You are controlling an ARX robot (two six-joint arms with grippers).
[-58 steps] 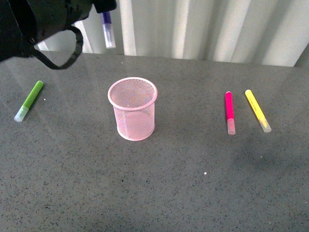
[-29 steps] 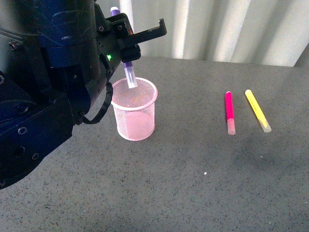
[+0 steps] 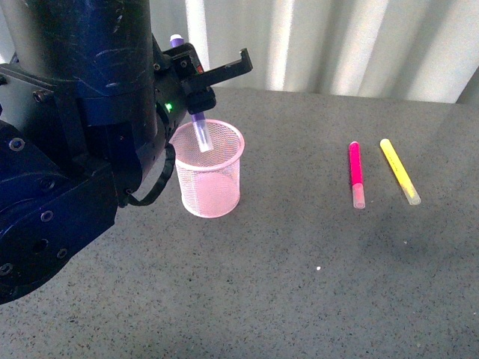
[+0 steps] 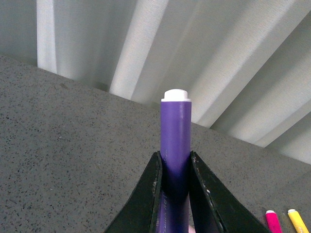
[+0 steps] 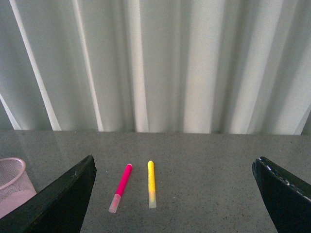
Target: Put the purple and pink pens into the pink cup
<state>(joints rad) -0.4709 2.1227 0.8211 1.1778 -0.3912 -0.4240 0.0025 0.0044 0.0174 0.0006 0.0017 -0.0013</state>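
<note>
The purple pen (image 3: 202,134) is clamped cap-down in the left gripper (image 4: 175,160), its whitish cap at the mouth of the pink cup (image 3: 213,187) just below. The pink pen (image 3: 355,168) is seen lying on the bench (image 3: 299,284) beside a yellow marker (image 3: 398,170), ahead of the right gripper (image 5: 174,162), which is held wide open.

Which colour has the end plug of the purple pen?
White. The plug of the purple pen shows best in the left wrist view.
</note>
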